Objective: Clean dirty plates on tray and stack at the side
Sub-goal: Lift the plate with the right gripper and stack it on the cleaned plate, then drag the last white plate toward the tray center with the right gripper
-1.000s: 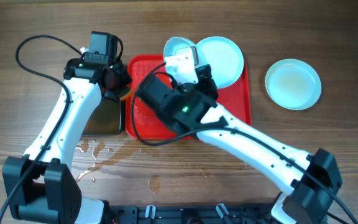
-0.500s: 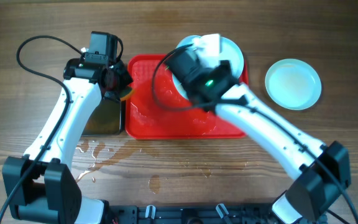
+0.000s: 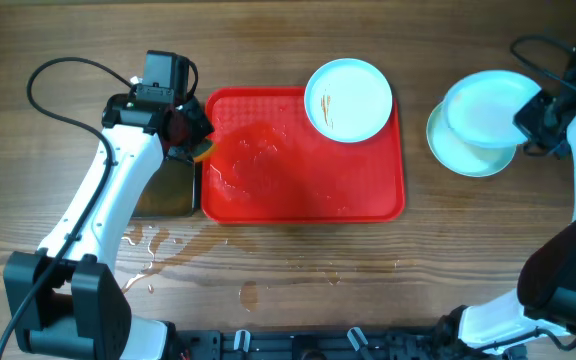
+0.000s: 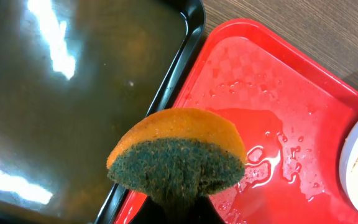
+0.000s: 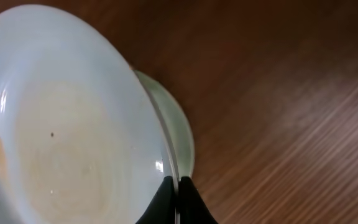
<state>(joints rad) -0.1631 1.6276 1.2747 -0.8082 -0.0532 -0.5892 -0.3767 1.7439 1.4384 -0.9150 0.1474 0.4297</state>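
Seen from above, a wooden worktop (image 3: 298, 270) carries a red tray (image 3: 303, 165) at the centre, its floor wet and glossy. One smeared plate (image 3: 348, 98), round and pale blue-white with thin brown-orange streaks, lies in the tray's far right corner.

To the right of the tray, well apart from it, the right end effector (image 5: 178, 198) is clenched on the rim of the held plate (image 3: 486, 105). This plate is tilted over the bottom plate (image 3: 463, 155), which lies flat on the worktop. Whether the two plates touch cannot be told.

At the tray's left edge, the left end effector (image 3: 192, 138) is grasping a sponge (image 4: 176, 155), orange on top and dark green below. It hangs over the border between the red tray and a black tray (image 4: 73, 112) of brownish water. Small puddles (image 3: 148, 245) lie on the worktop near the black tray.
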